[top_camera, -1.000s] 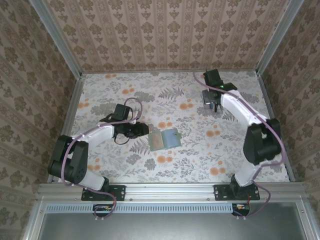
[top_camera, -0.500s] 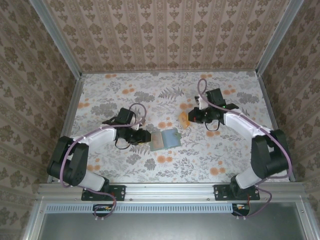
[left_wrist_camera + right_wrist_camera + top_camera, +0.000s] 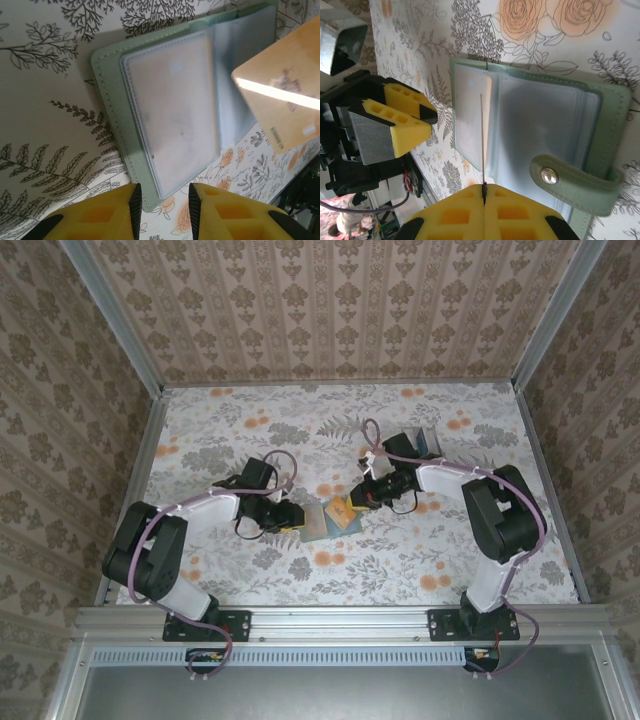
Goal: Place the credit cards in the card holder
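Observation:
The card holder (image 3: 322,522) lies open on the flowered table, its paler sleeves facing up (image 3: 175,115). My right gripper (image 3: 354,503) is shut on a tan credit card (image 3: 340,510), which hangs tilted just above the holder's right half (image 3: 282,105). In the right wrist view the card is edge-on (image 3: 482,140), standing over the sleeves (image 3: 540,125) from the gripper (image 3: 484,187). My left gripper (image 3: 164,207) is open at the holder's left edge, with the green corner between its pads (image 3: 295,517). More pale credit cards (image 3: 425,442) lie at the back right.
The holder's strap with a metal snap (image 3: 550,175) lies folded across its right side. Metal rails border the table's left (image 3: 150,460) and right (image 3: 545,470) edges. Papered walls close in the back and sides.
My right arm swung from the cards at the back right to the holder, bringing the tan card over it. My left gripper shifted slightly right to the holder's edge.

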Available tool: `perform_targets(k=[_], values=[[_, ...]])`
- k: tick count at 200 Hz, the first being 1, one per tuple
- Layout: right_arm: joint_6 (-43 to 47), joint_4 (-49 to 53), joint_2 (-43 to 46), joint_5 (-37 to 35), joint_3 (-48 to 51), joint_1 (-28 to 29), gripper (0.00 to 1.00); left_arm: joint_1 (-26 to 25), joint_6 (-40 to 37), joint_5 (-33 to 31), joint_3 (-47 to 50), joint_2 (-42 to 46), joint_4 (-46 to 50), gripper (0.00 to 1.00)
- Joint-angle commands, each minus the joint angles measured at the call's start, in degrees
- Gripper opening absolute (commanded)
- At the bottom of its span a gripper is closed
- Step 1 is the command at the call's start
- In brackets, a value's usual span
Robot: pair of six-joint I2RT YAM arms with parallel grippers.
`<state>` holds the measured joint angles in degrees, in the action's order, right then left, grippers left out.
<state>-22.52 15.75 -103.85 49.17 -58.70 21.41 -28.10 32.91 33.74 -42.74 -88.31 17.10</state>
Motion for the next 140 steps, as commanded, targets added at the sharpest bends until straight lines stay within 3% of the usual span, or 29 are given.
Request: perform_targets(k=[1, 48, 80, 140], values=[[0.0, -0.6, -2.5, 3.3, -2.4, 0.5, 0.00, -0.5, 2.1, -1.2, -0.9, -1.9, -0.3, 0.32], [0.0, -0.8, -5.6, 3.6, -3.4, 1.0, 0.00, -1.1, 2.2, -2.7, -2.2, -4.5, 2.1, 0.29], [-0.6, -2.1, -6.5, 2.5, -2.8, 1.4, 0.00, -1.1, 3.0, -3.5, -2.5, -5.8, 1.8, 0.21], [-7.5, -16.2, -3.4, -6.1, 3.7, 2.1, 0.00, -1.7, 2.8, -3.2, -3.5, -8.4, 3.3, 0.13]])
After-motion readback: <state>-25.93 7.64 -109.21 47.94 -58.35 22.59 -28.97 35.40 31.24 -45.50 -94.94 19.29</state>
